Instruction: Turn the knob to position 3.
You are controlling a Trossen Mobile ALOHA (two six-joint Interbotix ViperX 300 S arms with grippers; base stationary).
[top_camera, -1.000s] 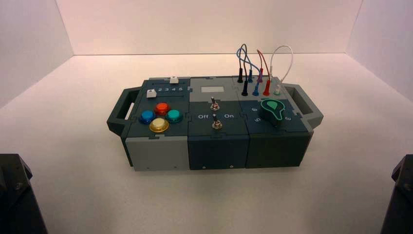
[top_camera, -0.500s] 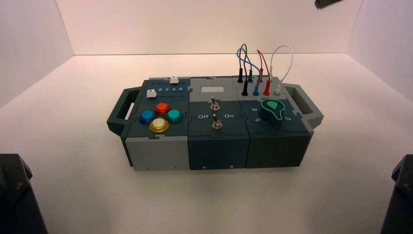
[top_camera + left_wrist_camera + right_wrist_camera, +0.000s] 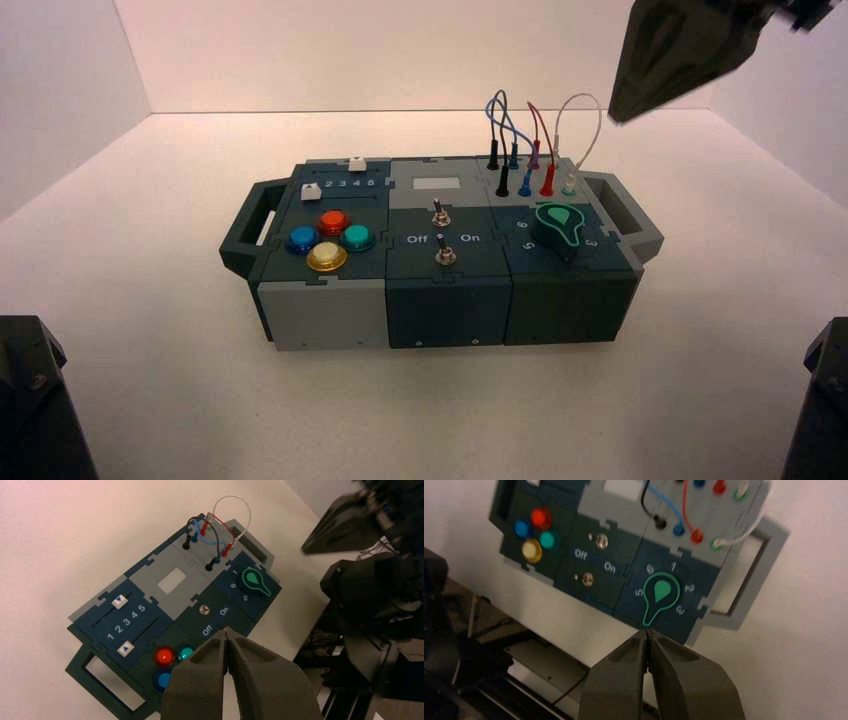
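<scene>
While our right gripper (image 3: 647, 634) hangs high above the box's (image 3: 330, 315) right end with its fingers pressed together on nothing, the knob (image 3: 659, 596) sits untouched on the dark teal panel at the box's front right corner. From our right wrist we see its pointed end aimed at the gap in the dial ring between the 5 and position 3 (image 3: 681, 611), toward the box's front edge; the numerals 6, 1 and 2 follow round the far side. In the high view that gripper shows as a dark wedge (image 3: 680, 50) at the upper right, well apart from the knob (image 3: 560, 226). Our left gripper (image 3: 228, 636) hovers over the box's front left, its fingers likewise closed tip to tip and empty. Beneath it we see the red button (image 3: 164, 655), the teal button (image 3: 186, 653) and the blue button (image 3: 163, 679), and beyond them two sliders (image 3: 121, 601) with white caps. Wires (image 3: 515, 125) loop over the rear right panel, and two toggle switches (image 3: 441, 216) stand in the middle section.
</scene>
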